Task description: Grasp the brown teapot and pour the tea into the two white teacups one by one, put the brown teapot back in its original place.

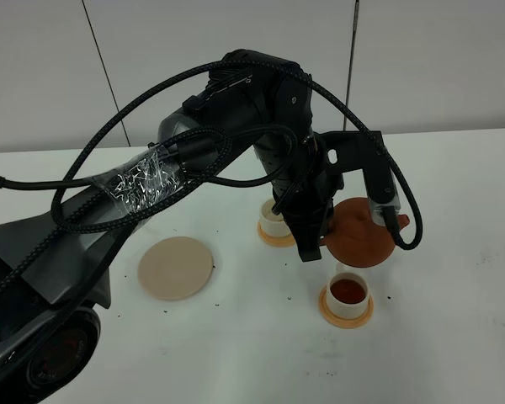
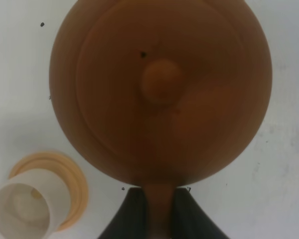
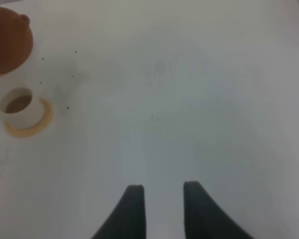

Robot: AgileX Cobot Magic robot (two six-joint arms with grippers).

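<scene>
My left pincer point(image 2: 159, 214) is clamped on the handle of the brown teapot point(image 1: 362, 234), which hangs between the cups. The near teacup point(image 1: 348, 293) holds tea. The far teacup point(image 2: 20, 211) looks empty (the next pour, I judge). The beige disc point(image 1: 176, 268) lies bare. My right pincer point(image 3: 162, 211) gapes, holding nothing.

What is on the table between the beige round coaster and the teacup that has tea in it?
Nothing stands there. Only bare white table separates the beige coaster from the filled teacup; the exterior high view shows this.
</scene>
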